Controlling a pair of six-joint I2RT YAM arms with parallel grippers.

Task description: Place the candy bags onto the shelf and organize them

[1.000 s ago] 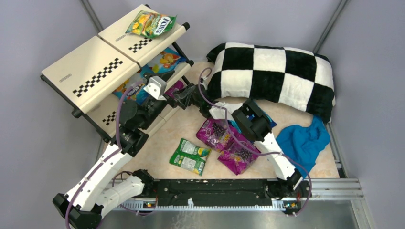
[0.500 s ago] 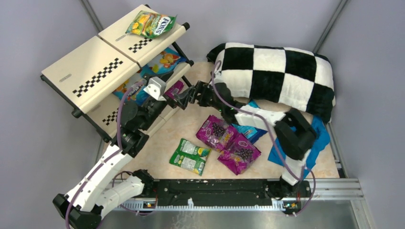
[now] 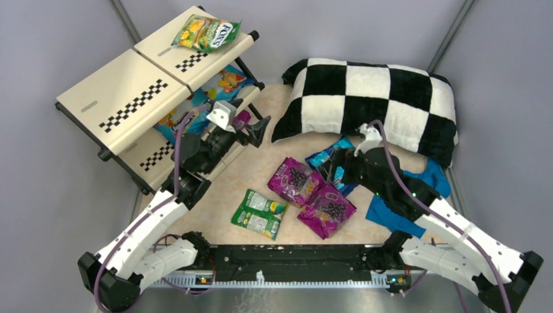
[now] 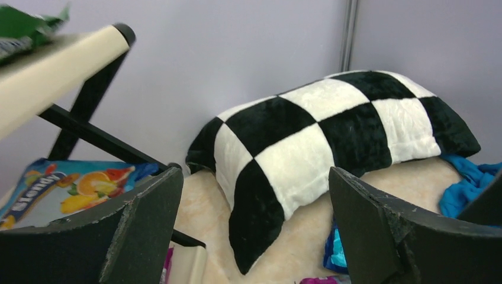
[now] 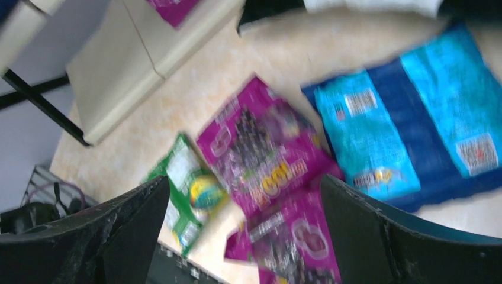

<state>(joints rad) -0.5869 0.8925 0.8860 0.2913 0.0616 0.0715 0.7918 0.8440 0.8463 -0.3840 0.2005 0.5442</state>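
While the right tool (image 5: 241, 183) gapes, magenta candy bags (image 5: 260, 148) beneath, blue bags (image 5: 367, 136) beside.

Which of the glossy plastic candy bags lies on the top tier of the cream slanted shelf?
The green-yellow FOX'S bag: it alone rests on the top tier of the shelf; all others lie lower.

The right wrist view is blurred, leaving print on the magenta bags (image 5: 260, 148) and blue bags (image 5: 414, 118) unreadable, and the top edge cuts another magenta bag (image 5: 171, 7) on the shelf (image 5: 112, 77). From above, the right arm (image 3: 391, 189) covers part of the blue bags and the left arm (image 3: 195, 153) hides much of the lower tiers. In the left wrist view the corner clips the green bag (image 4: 23, 23), and one of the left fingers (image 4: 136, 236) hides the lower edge of the fruit-printed bag (image 4: 65, 189).
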